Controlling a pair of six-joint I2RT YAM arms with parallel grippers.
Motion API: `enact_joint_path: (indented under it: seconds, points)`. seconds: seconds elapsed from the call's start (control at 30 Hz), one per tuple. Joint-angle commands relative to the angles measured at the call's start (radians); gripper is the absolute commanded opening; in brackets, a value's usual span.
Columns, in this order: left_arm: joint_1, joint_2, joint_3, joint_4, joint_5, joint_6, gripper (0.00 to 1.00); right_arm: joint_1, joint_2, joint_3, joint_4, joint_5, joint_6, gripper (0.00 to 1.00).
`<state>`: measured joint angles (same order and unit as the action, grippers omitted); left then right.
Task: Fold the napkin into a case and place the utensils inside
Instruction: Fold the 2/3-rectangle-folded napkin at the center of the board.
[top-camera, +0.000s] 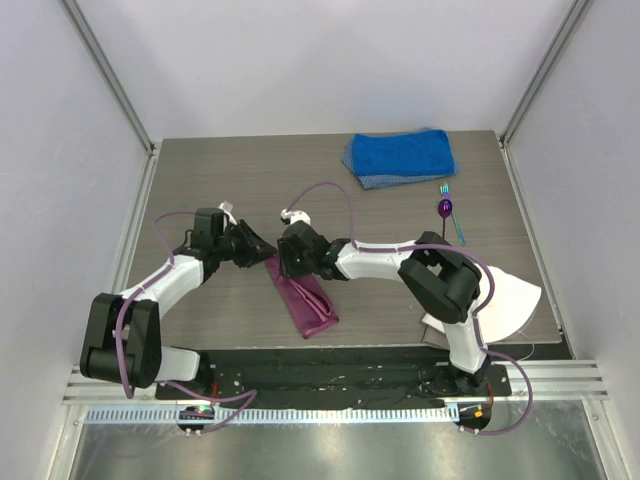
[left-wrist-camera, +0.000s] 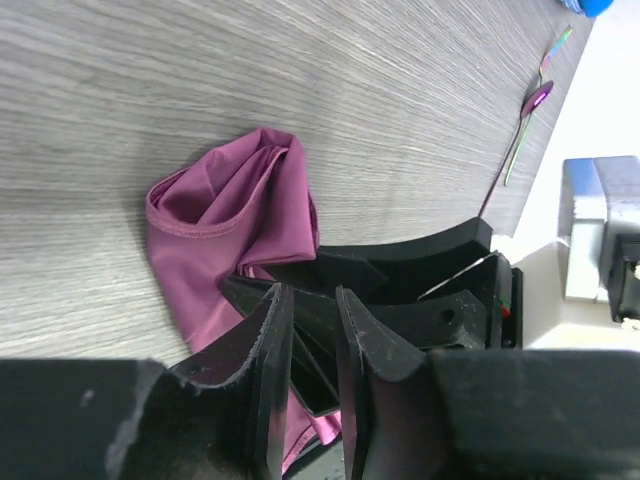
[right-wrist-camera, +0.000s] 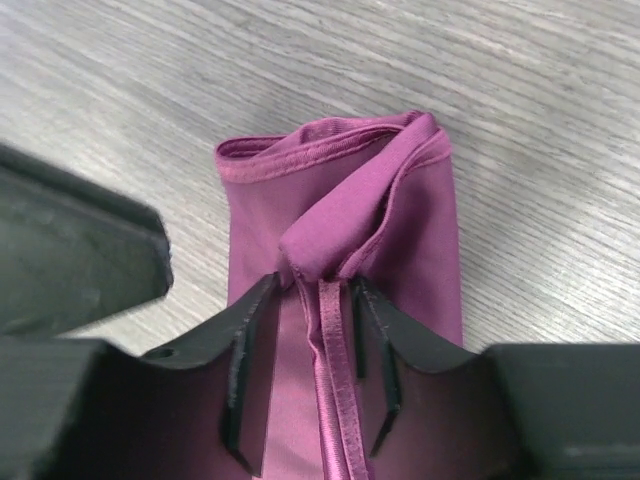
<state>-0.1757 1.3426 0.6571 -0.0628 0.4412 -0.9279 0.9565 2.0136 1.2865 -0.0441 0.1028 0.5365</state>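
Observation:
The magenta napkin lies on the table as a narrow folded strip, its far end bunched into loose folds. My right gripper stands over that end, open, its jaws on either side of a raised hem ridge without pinching it. My left gripper is open just left of the right one, beside the bunched end, with nothing between its fingers. The purple-bowled spoon and the teal fork lie together at the far right, also seen as spoon and fork.
A thick blue towel lies at the back right. A white cloth rests at the right near edge beside the right arm's base. The left gripper's black body fills the left of the right wrist view.

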Motion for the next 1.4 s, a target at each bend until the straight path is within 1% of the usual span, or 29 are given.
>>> enact_joint_path:
  seconds: [0.0, 0.03, 0.13, 0.17, 0.23, 0.33, 0.47, 0.53, 0.6, 0.73, 0.77, 0.9, 1.0, 1.07, 1.17, 1.27, 1.33, 1.37]
  points:
    - [-0.004, 0.038, 0.052, 0.001, 0.053, 0.023, 0.24, -0.027, -0.094, -0.07, 0.12, -0.09, 0.019, 0.42]
    - [-0.005, 0.038, 0.052, 0.006, 0.051, 0.021, 0.22, -0.035, -0.102, -0.09, 0.13, -0.129, 0.022, 0.43]
    - [-0.008, 0.035, 0.049, 0.009, 0.037, 0.014, 0.21, -0.056, -0.134, -0.127, 0.164, -0.173, 0.025, 0.45]
    - [-0.01, 0.032, 0.05, 0.011, 0.036, 0.011, 0.21, -0.059, -0.141, -0.134, 0.173, -0.181, 0.029, 0.48]
    - [-0.01, 0.029, 0.053, 0.009, 0.034, 0.006, 0.21, -0.071, -0.151, -0.15, 0.196, -0.219, 0.037, 0.5]
    - [-0.01, 0.017, 0.052, 0.008, 0.03, 0.0, 0.2, -0.085, -0.15, -0.153, 0.216, -0.267, 0.051, 0.5]
    - [-0.013, 0.003, 0.053, 0.003, 0.03, -0.002, 0.2, -0.097, -0.173, -0.179, 0.251, -0.282, 0.072, 0.49]
    - [-0.015, 0.004, 0.058, 0.0, 0.037, 0.001, 0.23, -0.11, -0.173, -0.19, 0.26, -0.299, 0.08, 0.48]
    - [-0.021, 0.009, 0.065, -0.002, 0.039, 0.001, 0.29, -0.117, -0.161, -0.191, 0.274, -0.322, 0.085, 0.47]
    - [-0.039, 0.03, 0.078, -0.008, 0.025, 0.008, 0.32, -0.122, -0.135, -0.188, 0.314, -0.357, 0.098, 0.42]
    - [-0.039, 0.033, 0.078, -0.008, 0.021, 0.006, 0.31, -0.122, -0.119, -0.188, 0.347, -0.367, 0.1, 0.41]
    - [-0.039, 0.041, 0.087, -0.009, 0.011, 0.0, 0.29, -0.125, -0.056, -0.154, 0.368, -0.417, 0.123, 0.38]
    - [-0.041, 0.056, 0.105, -0.022, 0.01, 0.004, 0.27, -0.134, -0.046, -0.187, 0.434, -0.433, 0.152, 0.38]
    - [-0.047, 0.067, 0.11, -0.02, 0.01, 0.003, 0.27, -0.142, -0.036, -0.188, 0.446, -0.451, 0.155, 0.38]
    - [-0.057, 0.088, 0.127, -0.019, 0.011, -0.002, 0.22, -0.145, -0.029, -0.197, 0.452, -0.454, 0.154, 0.38]
    - [-0.082, 0.107, 0.145, -0.015, 0.01, -0.005, 0.2, -0.15, -0.021, -0.216, 0.486, -0.471, 0.163, 0.32]
    - [-0.096, 0.119, 0.153, -0.012, -0.005, -0.005, 0.19, -0.151, -0.016, -0.222, 0.493, -0.479, 0.168, 0.27]
    - [-0.097, 0.127, 0.154, -0.012, -0.012, -0.005, 0.18, -0.153, -0.016, -0.226, 0.504, -0.483, 0.171, 0.22]
